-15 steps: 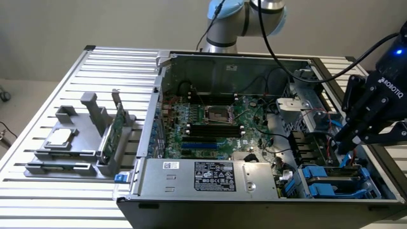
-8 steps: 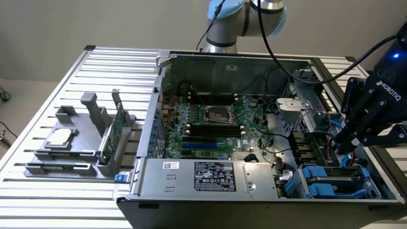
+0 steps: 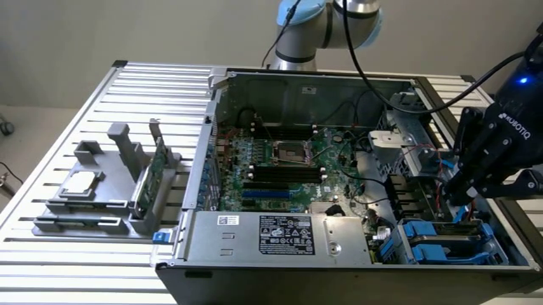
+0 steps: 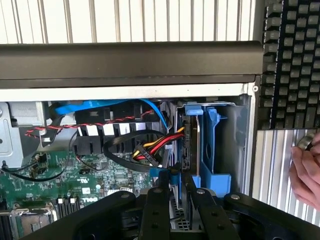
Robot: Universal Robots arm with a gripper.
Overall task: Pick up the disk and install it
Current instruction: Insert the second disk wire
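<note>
While the grey parts rack (image 3: 102, 190) sits well off at the exterior view's left, the black two-finger gripper (image 4: 175, 192) has its fingers part open around a blue plastic tab at the blue plastic drive bay (image 4: 212, 150).

1. The computer case (image 3: 280, 76) is bare grey metal, matt.
2. The disk (image 4: 189, 145) sits in glossy blue plastic.
3. The gripper (image 4: 176, 196) is matt black.
4. The table (image 3: 51, 273) is ribbed, brushed aluminium.
5. The motherboard (image 3: 280, 171) is glossy green.
</note>
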